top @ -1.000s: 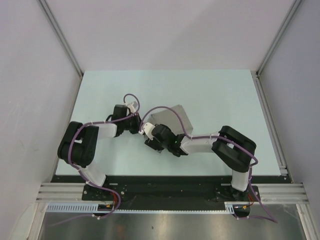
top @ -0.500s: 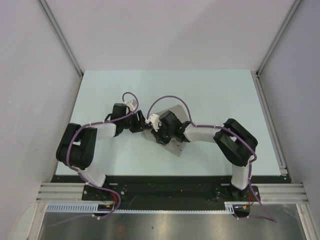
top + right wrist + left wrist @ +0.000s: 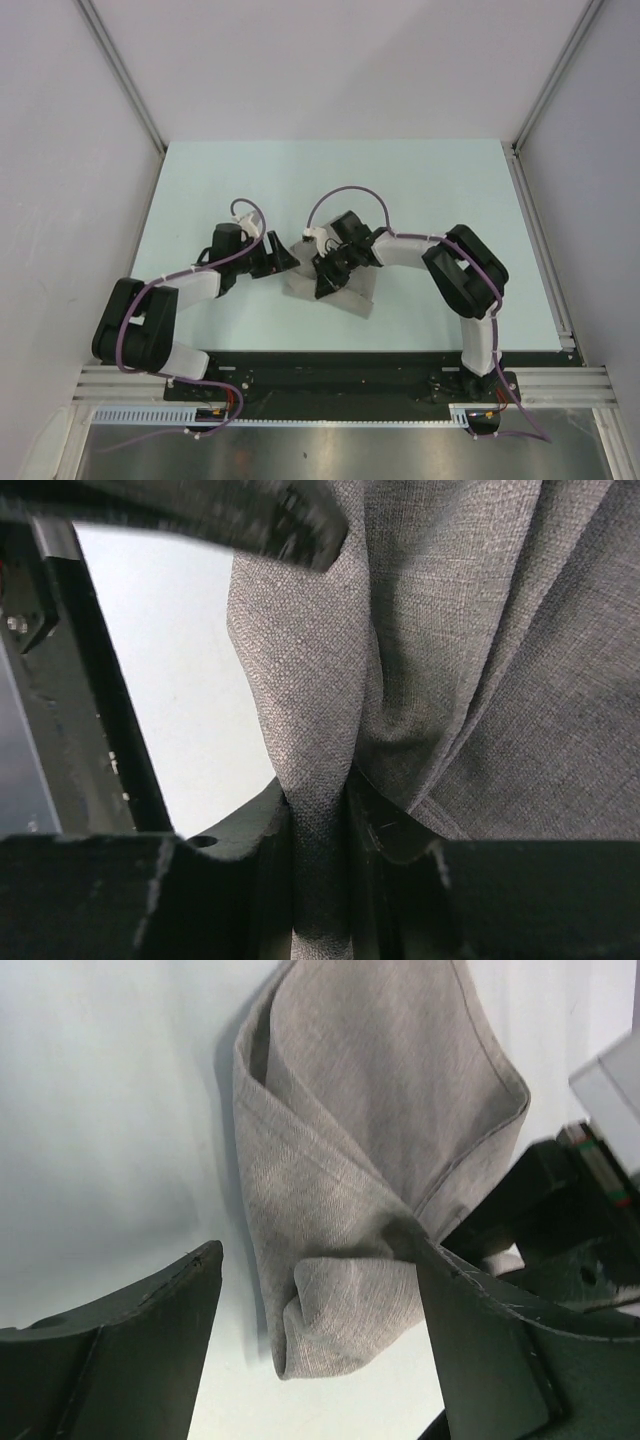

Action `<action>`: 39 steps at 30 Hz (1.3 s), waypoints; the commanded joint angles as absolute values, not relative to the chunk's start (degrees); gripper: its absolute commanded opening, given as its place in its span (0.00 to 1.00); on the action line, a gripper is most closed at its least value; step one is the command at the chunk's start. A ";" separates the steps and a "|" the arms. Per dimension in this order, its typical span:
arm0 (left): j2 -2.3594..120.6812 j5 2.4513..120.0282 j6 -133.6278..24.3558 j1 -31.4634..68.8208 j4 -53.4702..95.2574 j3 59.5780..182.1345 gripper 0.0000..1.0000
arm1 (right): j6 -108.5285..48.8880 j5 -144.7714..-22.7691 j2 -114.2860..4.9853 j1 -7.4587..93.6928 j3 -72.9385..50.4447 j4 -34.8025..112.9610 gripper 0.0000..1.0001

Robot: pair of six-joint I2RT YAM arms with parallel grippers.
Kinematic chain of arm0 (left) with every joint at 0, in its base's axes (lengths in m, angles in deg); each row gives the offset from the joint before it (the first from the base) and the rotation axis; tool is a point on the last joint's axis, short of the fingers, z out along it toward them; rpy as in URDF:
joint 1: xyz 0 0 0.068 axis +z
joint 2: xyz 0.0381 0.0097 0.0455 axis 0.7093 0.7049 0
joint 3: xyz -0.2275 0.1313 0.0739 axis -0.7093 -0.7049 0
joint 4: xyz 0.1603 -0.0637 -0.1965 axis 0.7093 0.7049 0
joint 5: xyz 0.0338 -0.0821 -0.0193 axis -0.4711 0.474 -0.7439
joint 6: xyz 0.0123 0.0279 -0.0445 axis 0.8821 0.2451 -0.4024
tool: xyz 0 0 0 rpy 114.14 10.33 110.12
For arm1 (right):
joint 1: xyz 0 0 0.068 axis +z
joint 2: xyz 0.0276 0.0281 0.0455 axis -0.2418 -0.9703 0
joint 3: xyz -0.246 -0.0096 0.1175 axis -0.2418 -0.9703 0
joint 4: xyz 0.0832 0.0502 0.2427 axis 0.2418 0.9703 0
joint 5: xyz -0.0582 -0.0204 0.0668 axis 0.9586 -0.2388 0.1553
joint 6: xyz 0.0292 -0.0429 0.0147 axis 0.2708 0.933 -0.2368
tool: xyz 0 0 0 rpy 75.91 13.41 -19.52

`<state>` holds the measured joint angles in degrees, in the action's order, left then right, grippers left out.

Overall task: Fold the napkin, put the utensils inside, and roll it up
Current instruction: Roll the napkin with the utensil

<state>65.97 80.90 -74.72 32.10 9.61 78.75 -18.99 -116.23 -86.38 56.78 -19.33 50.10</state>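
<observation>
**Count.** One napkin [image 3: 355,297]. Two arms, each with one gripper.

**Position, taken from the black base rail [image 3: 330,365].** The napkin lies on the table near the rail, beyond its middle stretch, between the two arm bases. It is loosely gathered, with a folded flap and a bunched lower corner in the left wrist view. The left gripper [image 3: 287,262] stands beyond the rail's left-of-middle stretch, at the cloth's left edge. The right gripper [image 3: 326,277] is over the cloth, slightly nearer the rail's middle.

**Fingers.** The left fingers [image 3: 150,1340] are spread wide and released. The cloth sits in the gap between them, and whether the right-hand finger touches it cannot be told. The right fingers [image 3: 250,850] are clenched on a vertical pleat of the napkin, which is pinched tight between them.

**Surface and room.** The table [image 3: 430,190] is pale mint and matte. Plain white panels enclose it on three sides, with metal frame posts at the far corners. A brushed metal sheet lies on the near side of the rail.

**Change over the last second.** The napkin previously lay flatter and farther from the rail, and now sits closer and bunched. The left gripper was closed and has since released, and its arm has drawn back leftward. The right gripper has closed onto the cloth.
</observation>
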 commanded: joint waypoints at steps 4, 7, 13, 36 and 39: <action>65.84 86.64 -77.15 32.17 3.93 75.06 0.76 | -19.67 -126.22 -92.92 57.06 -14.82 59.31 0.26; 65.49 85.33 -77.77 32.17 3.49 73.30 0.69 | -19.49 -127.54 -94.94 56.00 -12.97 60.01 0.26; 67.95 84.53 -78.56 32.17 1.65 73.21 0.45 | -17.56 -129.57 -97.32 55.12 -9.98 62.56 0.27; 73.75 83.83 -76.98 32.17 11.66 80.59 0.00 | -12.99 -71.67 -67.00 72.78 -26.49 47.11 0.73; 74.46 84.09 -76.98 32.17 12.27 81.47 0.00 | -11.50 -65.33 -67.52 77.00 -29.13 43.77 0.73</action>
